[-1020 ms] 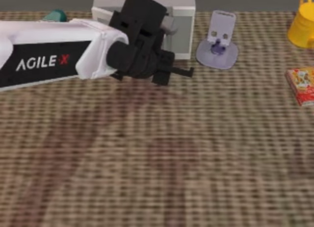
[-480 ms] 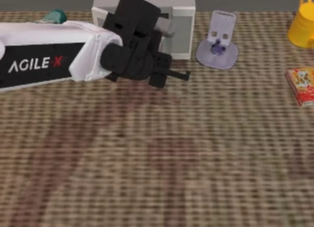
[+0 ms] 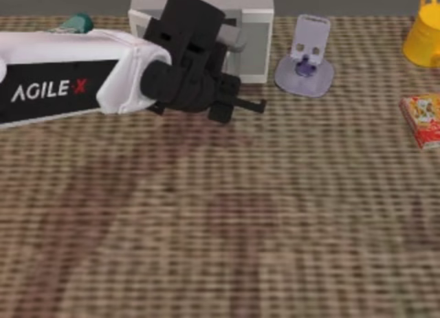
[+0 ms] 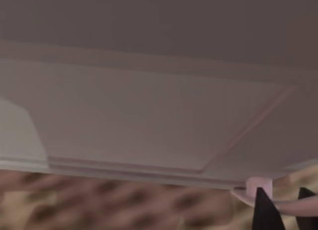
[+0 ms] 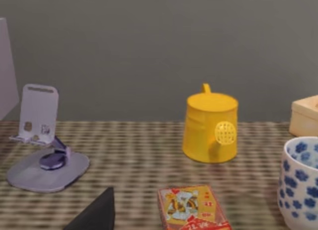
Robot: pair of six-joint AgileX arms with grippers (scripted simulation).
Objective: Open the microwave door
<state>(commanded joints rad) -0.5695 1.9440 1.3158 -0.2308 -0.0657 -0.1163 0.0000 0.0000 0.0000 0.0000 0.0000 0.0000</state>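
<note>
The only words that can be read are "AGILE X", in white capitals with a red X, on the black panel of the left arm [image 3: 62, 81] in the top view. The red card box [image 5: 194, 208] near the right edge of the table carries a printed picture, but no words or numbers on it can be made out. The round pale mark on the yellow watering can [image 5: 209, 128] is a pattern of dots, not lettering.

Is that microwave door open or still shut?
Slightly open: the microwave door angles away from the microwave, with the left tool at its front.
</note>
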